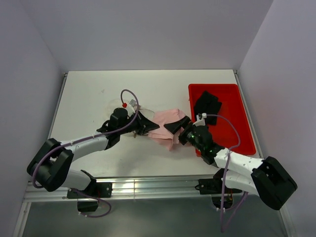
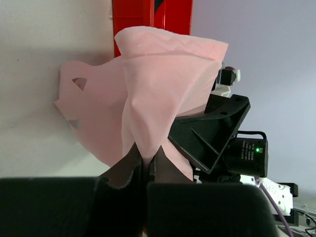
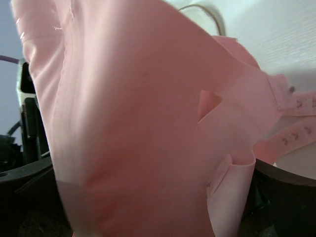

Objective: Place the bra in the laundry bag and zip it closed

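The pale pink bra (image 1: 165,120) hangs bunched between my two grippers near the middle of the table. My left gripper (image 1: 144,126) is shut on a fold of the bra (image 2: 148,89), pinched between its fingertips (image 2: 148,159). My right gripper (image 1: 177,127) is at the bra's right side with its jaws wide apart. The fabric (image 3: 138,123) drapes over and between them and hides most of that view. The laundry bag (image 1: 142,112) shows only as a faint pale round rim under the left gripper. A curved rim (image 3: 207,12) shows behind the bra.
A red plastic bin (image 1: 237,126) stands at the right of the table, next to my right arm. A black garment (image 1: 207,104) lies in it. The bin's edge also shows in the left wrist view (image 2: 131,15). White walls close in the table.
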Motion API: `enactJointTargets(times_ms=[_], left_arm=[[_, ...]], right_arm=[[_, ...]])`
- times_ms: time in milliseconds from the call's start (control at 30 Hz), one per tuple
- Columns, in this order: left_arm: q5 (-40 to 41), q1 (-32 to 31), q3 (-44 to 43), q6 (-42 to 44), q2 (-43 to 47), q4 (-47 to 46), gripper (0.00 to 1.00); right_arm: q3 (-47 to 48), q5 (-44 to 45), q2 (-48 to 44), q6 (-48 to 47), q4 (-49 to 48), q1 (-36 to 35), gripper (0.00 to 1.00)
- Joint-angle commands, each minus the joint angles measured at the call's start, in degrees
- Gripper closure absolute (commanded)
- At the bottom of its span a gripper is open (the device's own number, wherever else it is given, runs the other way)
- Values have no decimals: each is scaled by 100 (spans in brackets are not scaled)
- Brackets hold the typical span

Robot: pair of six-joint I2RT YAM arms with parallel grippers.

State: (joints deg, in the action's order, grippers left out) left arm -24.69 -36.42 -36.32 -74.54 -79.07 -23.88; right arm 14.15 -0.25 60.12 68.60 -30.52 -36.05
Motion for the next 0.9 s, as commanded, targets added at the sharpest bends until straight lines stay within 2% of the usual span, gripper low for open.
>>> enactJointTargets(times_ms=[0, 167, 367, 400, 500, 533, 633, 733, 867], left_arm=[[-159, -110, 107, -236, -91, -820, 100], [59, -207, 107, -131, -241, -768, 100], [788, -233, -129, 466, -162, 259, 100], [877, -234, -156, 624, -127, 391, 100], [1079, -251, -270, 826, -126, 682, 100], [1124, -277, -306, 871, -126, 805, 100], [1299, -339, -438, 1011, -118, 1007, 100], [1440, -409, -560, 1161, -65, 1148, 100], [1511, -462, -666, 1319, 40, 1315, 100]], right_arm=[[-62, -317, 298, 223, -708, 28, 0], [-123, -730, 589, 558, -1605, 28, 0], [-246, -643, -129, 629, -1273, 28, 3], [-229, -573, -245, 568, -993, 28, 6], [-229, -546, -562, 488, -754, 28, 24], [-211, -572, -597, 479, -727, 28, 41], [-80, -739, -476, 418, -595, 28, 66], [-18, -880, -265, 356, -586, 19, 74], [18, -898, -97, 251, -498, 28, 74]])
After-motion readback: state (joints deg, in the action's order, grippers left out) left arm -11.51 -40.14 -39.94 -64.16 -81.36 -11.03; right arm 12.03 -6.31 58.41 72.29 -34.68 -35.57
